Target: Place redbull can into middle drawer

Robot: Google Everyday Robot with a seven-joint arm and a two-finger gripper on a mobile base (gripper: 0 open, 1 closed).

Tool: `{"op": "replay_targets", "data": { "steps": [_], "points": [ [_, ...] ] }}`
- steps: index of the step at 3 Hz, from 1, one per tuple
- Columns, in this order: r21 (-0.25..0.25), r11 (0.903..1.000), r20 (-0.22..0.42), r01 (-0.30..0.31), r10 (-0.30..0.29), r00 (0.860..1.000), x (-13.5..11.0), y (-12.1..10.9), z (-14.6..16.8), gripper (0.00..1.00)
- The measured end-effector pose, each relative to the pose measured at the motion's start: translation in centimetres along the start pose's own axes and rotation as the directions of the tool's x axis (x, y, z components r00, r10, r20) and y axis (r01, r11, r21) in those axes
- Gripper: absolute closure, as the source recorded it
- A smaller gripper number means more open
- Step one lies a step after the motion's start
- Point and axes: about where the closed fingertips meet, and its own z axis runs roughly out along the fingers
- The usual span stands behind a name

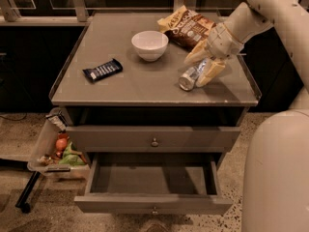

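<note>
The redbull can (189,77) lies tilted on the right side of the cabinet top (145,86), a slim silver can. My gripper (204,65) is down over it from the right, with one pale finger on each side of the can's far half, closing on it. The can's near end rests at the tabletop. The middle drawer (153,206) is the lower knobbed front, pulled open below, and its grey inside (149,175) holds nothing. The upper knobbed drawer front (154,139) is shut.
A white bowl (150,45) and a chip bag (187,27) sit at the back of the top. A dark blue candy bar (102,70) lies at the left. A side bin (55,149) with snacks hangs at the cabinet's left. My pale arm (277,168) fills the right edge.
</note>
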Motion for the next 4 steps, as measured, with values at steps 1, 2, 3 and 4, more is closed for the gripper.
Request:
{"op": "replay_targets", "data": {
  "steps": [1, 2, 3, 4],
  "points": [
    [0.0, 1.0, 0.0, 0.0, 0.0, 1.0, 0.0, 0.0, 0.0, 0.66],
    [0.0, 1.0, 0.0, 0.0, 0.0, 1.0, 0.0, 0.0, 0.0, 0.88],
    [0.0, 1.0, 0.0, 0.0, 0.0, 1.0, 0.0, 0.0, 0.0, 1.0],
    [0.0, 1.0, 0.0, 0.0, 0.0, 1.0, 0.0, 0.01, 0.0, 1.0]
  ]
}}
